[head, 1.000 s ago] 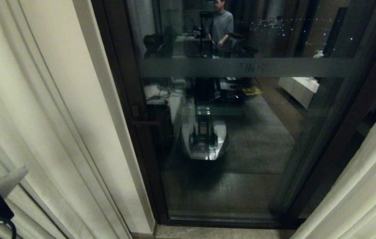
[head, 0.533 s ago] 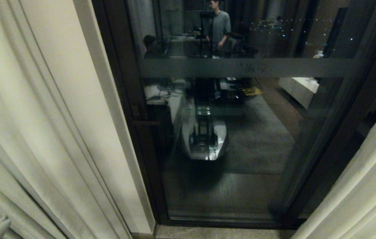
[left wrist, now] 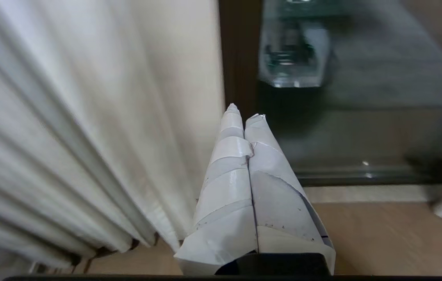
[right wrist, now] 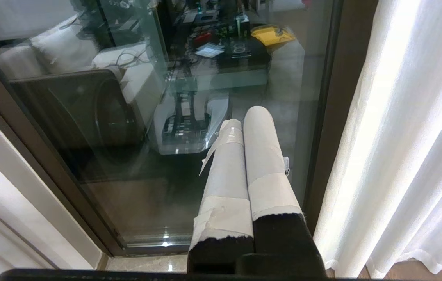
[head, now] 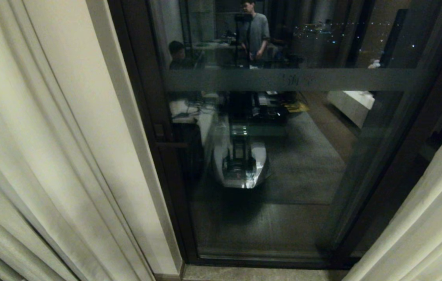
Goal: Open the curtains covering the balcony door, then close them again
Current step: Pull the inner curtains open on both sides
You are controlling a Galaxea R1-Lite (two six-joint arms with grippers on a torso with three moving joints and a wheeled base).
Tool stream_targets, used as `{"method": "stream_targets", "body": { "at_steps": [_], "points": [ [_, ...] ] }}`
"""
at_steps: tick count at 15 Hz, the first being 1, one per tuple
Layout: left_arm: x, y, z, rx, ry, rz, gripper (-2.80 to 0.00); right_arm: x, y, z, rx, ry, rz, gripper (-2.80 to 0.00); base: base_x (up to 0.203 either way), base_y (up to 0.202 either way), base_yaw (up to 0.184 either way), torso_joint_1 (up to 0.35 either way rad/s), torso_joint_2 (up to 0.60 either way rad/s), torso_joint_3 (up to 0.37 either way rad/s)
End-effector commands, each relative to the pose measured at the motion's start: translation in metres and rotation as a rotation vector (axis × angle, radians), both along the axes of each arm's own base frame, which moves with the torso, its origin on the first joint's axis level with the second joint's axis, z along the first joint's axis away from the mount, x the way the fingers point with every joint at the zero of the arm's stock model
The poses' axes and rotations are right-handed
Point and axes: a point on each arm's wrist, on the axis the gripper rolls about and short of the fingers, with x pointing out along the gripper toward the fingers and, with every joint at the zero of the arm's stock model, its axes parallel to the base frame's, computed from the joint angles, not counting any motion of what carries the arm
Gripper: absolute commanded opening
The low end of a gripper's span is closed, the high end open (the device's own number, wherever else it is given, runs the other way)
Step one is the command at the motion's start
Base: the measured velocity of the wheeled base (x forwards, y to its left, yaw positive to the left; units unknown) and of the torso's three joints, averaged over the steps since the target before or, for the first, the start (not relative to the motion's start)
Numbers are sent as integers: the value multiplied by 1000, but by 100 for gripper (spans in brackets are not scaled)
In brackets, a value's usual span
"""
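The cream curtains are drawn apart: one panel (head: 29, 156) hangs at the left, the other (head: 432, 218) at the right. Between them the balcony door (head: 283, 156) shows its dark frame and a frosted band (head: 291, 80). Neither gripper appears in the head view. My left gripper (left wrist: 244, 111), wrapped in white tape, is shut and empty, low beside the left curtain's (left wrist: 68, 136) hem. My right gripper (right wrist: 244, 117), also taped, is shut and empty, pointing at the glass (right wrist: 127, 117) next to the right curtain (right wrist: 408, 136).
The glass reflects the robot's base (head: 240, 164) and a room with a standing person (head: 254, 31) and a seated one (head: 178, 54). A cream wall strip (head: 100, 117) stands left of the door frame. A pale stone sill (head: 260, 273) runs along the door's foot.
My left arm has dropped out of the head view at the lower left; only a fingertip showed half a second ago. The curtains and door have not moved.
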Motion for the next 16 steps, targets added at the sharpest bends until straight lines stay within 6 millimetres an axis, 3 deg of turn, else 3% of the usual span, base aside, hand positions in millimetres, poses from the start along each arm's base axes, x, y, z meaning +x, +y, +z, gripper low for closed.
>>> {"method": "stream_targets", "body": {
  "at_steps": [1,5,16],
  "points": [
    [-6,0,-4,3,-26,28,-280,0,0,0,1,-1,1,-280,0,0,0,0,0,0],
    [-21,1,-9,-22,-195,43,-280,0,0,0,2,-1,1,-280,0,0,0,0,0,0],
    [-21,1,-9,-27,-195,49,-280,0,0,0,2,-1,0,-280,0,0,0,0,0,0]
  ]
}}
